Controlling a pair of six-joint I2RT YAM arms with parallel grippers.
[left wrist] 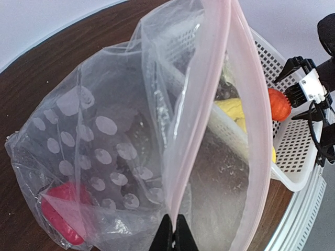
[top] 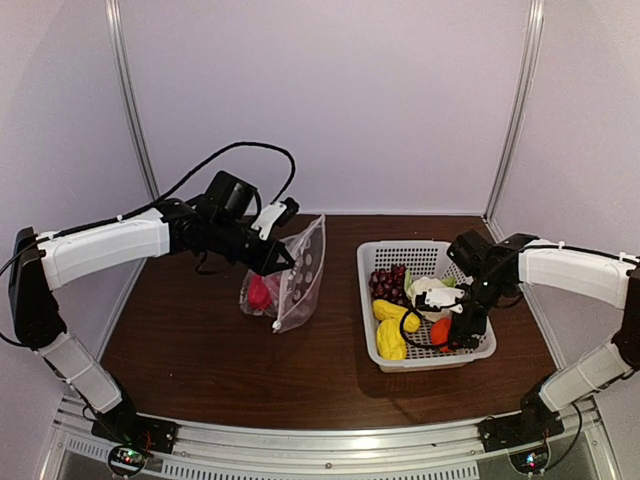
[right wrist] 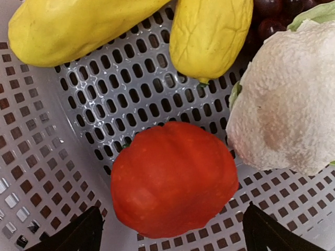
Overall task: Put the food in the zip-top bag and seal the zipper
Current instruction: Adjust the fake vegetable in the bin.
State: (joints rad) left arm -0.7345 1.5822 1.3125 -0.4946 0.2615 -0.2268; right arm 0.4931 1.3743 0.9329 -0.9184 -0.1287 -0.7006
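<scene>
Left gripper (left wrist: 174,236) is pinched fully shut on the zipper (left wrist: 194,125), holding one lip of the zip-top bag (top: 300,270) up above the table (top: 190,340), left of centre. In the left wrist view the mouth stands open: the gripped strip runs straight up and away, the other lip bows out to the right, with a clear gap between them. The bag's lower end sits crumpled on the wood with the red pepper (top: 260,293) inside at its low left end. There's bare table left of and near the bag, and a strip of bare wood between the bag and the basket (top: 430,364), so they're near but apart. The basket sits right of centre, with only a narrow margin of wood to the table's right edge. Inside it, left to right: grapes (top: 388,282) in the far left corner, two yellow banana-like pieces (top: 390,328) along the left wall, cauliflower (top: 432,292) mid-basket toward the far side, orange round fruit (right wrist: 172,178) at the near right. Right gripper (right wrist: 172,208) is down inside the basket, fingers (right wrist: 73,235) spread wide and straddling the orange fruit, gripping nothing; basket floor shows on both sides between fingertip and fruit. Room is tight there: the cauliflower is just beside the fruit, and one yellow tip is a little further off with perforated floor between. The basket wall curves up close behind one finger.
</scene>
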